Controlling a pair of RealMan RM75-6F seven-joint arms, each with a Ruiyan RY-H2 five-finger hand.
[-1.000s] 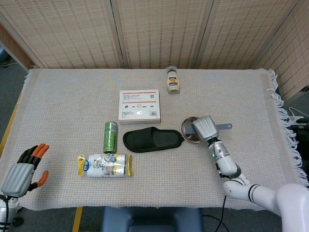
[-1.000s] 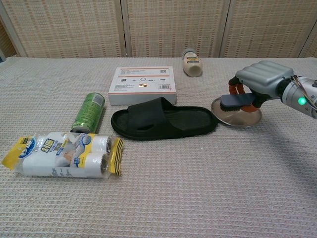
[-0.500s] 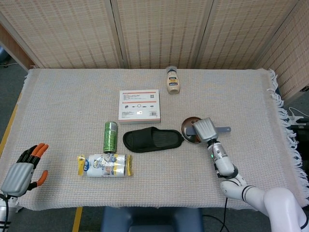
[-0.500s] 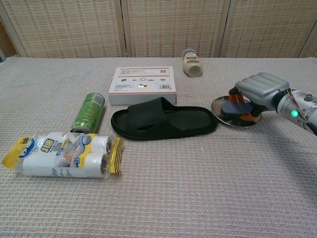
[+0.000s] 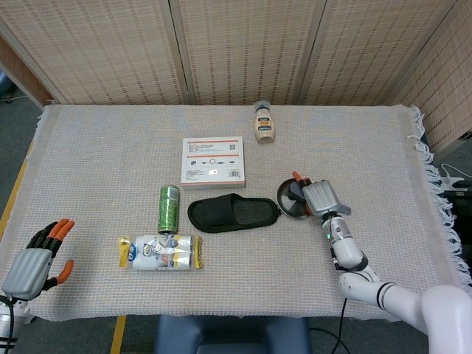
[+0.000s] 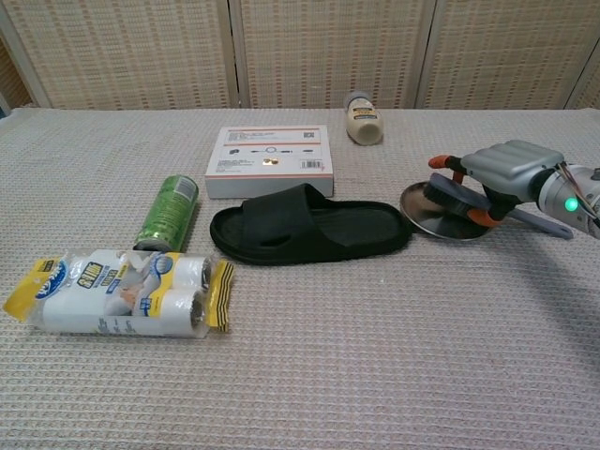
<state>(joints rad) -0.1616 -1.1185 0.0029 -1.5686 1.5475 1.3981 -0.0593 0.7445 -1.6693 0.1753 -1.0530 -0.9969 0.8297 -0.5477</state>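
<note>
My right hand (image 5: 321, 198) (image 6: 511, 170) hovers at the right side of a shallow metal dish (image 5: 289, 202) (image 6: 441, 223). Its orange-tipped fingers (image 6: 440, 163) are spread above and below a dark blue object (image 6: 452, 196) that lies in the dish. A grey handle (image 6: 542, 223) sticks out to the right under the hand. My left hand (image 5: 33, 262) hangs off the table's front left corner, fingers apart, holding nothing. It shows only in the head view.
A black slipper (image 5: 234, 213) (image 6: 309, 234) lies just left of the dish. A green can (image 5: 169, 208), a white flat box (image 5: 213, 161) and a pack of rolls (image 5: 161, 252) lie further left. A cream bottle (image 5: 263, 122) lies at the back.
The right hand lowered the dark blue object into the dish, then spread its fingers and drew back to the right. The left hand has stayed put.
</note>
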